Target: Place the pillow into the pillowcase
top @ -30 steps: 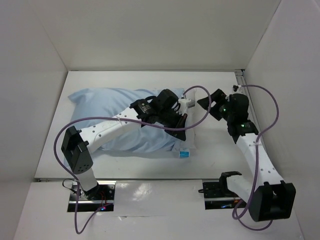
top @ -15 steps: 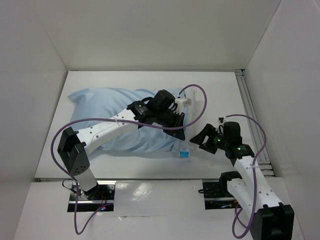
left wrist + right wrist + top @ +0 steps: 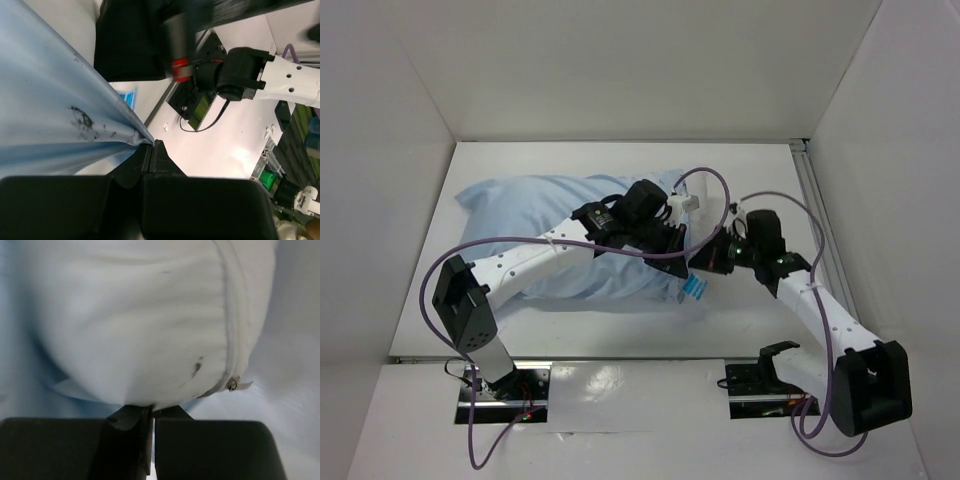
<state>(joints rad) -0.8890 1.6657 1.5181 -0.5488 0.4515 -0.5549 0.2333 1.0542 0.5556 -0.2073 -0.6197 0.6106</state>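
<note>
The light blue pillowcase (image 3: 535,225) lies puffed up across the table's left and middle, its open end to the right. My left gripper (image 3: 670,255) is shut on that end's rim; the left wrist view shows the speckled pillowcase (image 3: 55,105) stretched taut from the left gripper (image 3: 150,143). The white pillow (image 3: 140,315) bulges out of the pillowcase (image 3: 292,365), and its blue-and-white tag (image 3: 695,288) lies on the table. My right gripper (image 3: 705,258) is shut, and in its wrist view the right gripper (image 3: 152,411) presses against the pillow's end.
White walls enclose the table on the left, back and right. A metal rail (image 3: 812,190) runs along the right edge. Purple cables (image 3: 705,185) loop over both arms. Both arm bases (image 3: 760,375) sit at the near edge.
The right arm swung from the back right toward the front, then in against the pillow's end, and its jaws closed. The left gripper stayed shut on the pillowcase rim.
</note>
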